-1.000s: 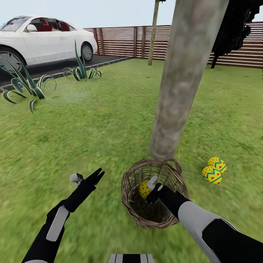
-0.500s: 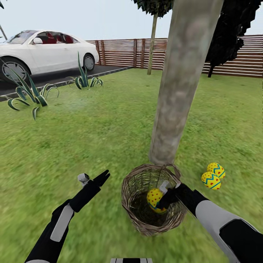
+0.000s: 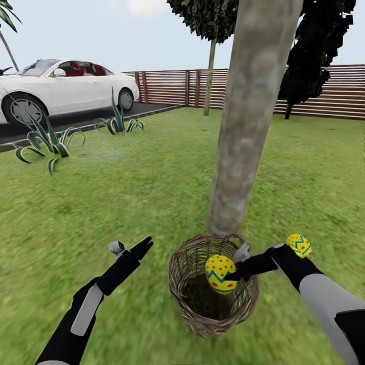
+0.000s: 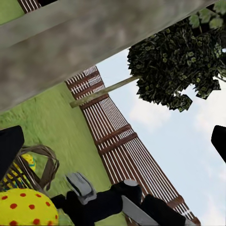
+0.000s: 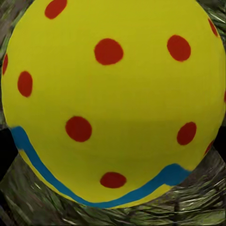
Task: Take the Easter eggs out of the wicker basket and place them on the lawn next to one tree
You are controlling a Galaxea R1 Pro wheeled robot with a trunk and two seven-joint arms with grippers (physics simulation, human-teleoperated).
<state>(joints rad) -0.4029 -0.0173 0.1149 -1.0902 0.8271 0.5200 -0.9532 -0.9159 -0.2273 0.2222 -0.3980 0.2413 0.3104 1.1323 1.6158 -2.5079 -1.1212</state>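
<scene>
The chief risk was a drop: the yellow Easter egg with red dots and a blue zigzag band hung above the mouth of the round brown woven-twig basket, and a smooth rounded shell pinched at its side could, I judged, slip from the fingers and fall back in, leaving the basket unemptied. A swing toward 2 o'clock might also clip the basket rim or the thick mottled grey-brown tree trunk just behind it.

The right end effector gripped that egg from the egg's 3 o'clock side, closed on it, with the egg at its tip (the right wrist camera saw the shell pressed close, wicker behind). Another patterned egg lay on the mottled green lawn at the trunk's 4 o'clock, near its base. The left end effector hovered empty at the basket's 9 o'clock, fingers wide apart.
</scene>
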